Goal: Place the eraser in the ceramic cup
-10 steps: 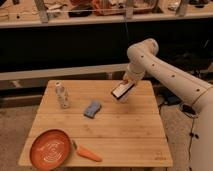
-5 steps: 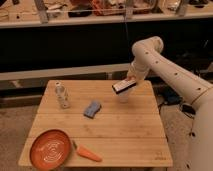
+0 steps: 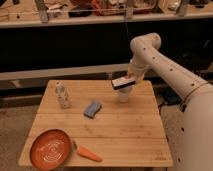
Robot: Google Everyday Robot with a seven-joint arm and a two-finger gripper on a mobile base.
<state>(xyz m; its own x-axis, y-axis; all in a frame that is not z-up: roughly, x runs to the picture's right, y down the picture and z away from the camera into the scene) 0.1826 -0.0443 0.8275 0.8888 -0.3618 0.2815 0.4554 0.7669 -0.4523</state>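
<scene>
The eraser (image 3: 123,82), a flat block with a black face and a white edge, is held nearly level in my gripper (image 3: 129,79) at the far right part of the wooden table (image 3: 120,132). The gripper is shut on it, at the end of the white arm (image 3: 150,52) that reaches in from the right. The ceramic cup (image 3: 123,95), small and whitish, stands on the table right below the eraser. The eraser sits just above the cup's rim and hides part of it. I cannot tell whether they touch.
A small clear bottle with a white cap (image 3: 61,95) stands at the far left of the table. A blue ribbed pad (image 3: 92,108) lies mid-table. An orange plate (image 3: 51,149) and a carrot (image 3: 87,153) lie at the front left. A dark shelf unit stands behind.
The gripper with the eraser has moved slightly up and to the right, and the eraser has turned from tilted to nearly level above the cup.
</scene>
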